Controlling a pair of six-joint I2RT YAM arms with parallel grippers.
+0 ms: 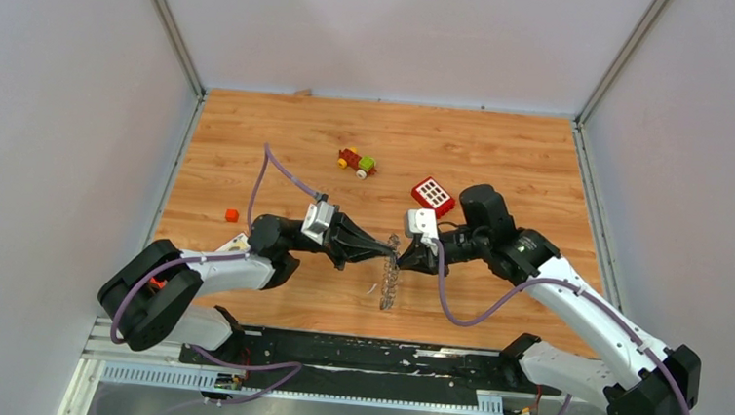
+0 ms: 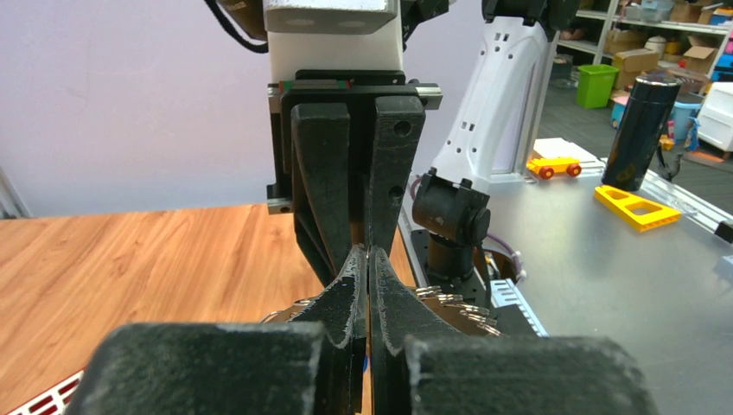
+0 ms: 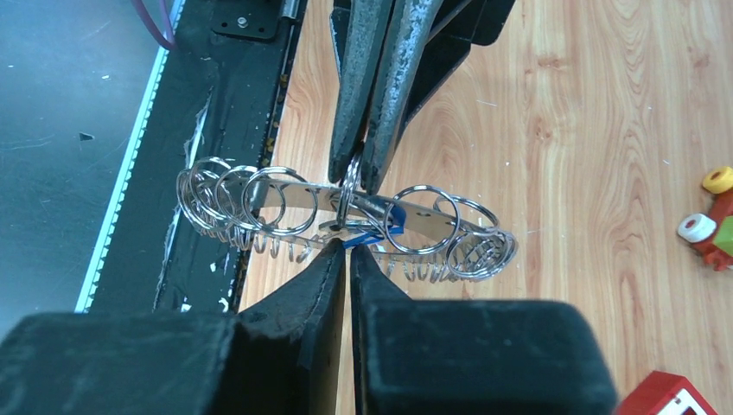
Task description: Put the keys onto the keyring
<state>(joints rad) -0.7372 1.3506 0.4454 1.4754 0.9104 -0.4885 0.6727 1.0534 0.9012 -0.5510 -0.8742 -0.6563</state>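
The keyring (image 1: pixel 388 289) stands on edge between both grippers, a metal band fringed with silver split rings. It shows across the right wrist view (image 3: pixel 285 194) and behind my fingers in the left wrist view (image 2: pixel 458 304). My left gripper (image 1: pixel 389 256) (image 2: pixel 369 252) is shut, and the right wrist view shows its fingers (image 3: pixel 380 95) pinching the ring's far rim. My right gripper (image 1: pixel 403 263) (image 3: pixel 348 251) is shut, with its tips at the near rim on the end of the blue-headed piece (image 3: pixel 380 233). I cannot pick out the dark key.
A red block with white squares (image 1: pixel 433 195) (image 3: pixel 670 398) lies behind the right arm. A red-yellow-green toy (image 1: pixel 357 162) (image 3: pixel 713 229) sits further back. A small orange cube (image 1: pixel 231 215) lies at the left. The black base rail (image 1: pixel 363 354) runs along the near edge.
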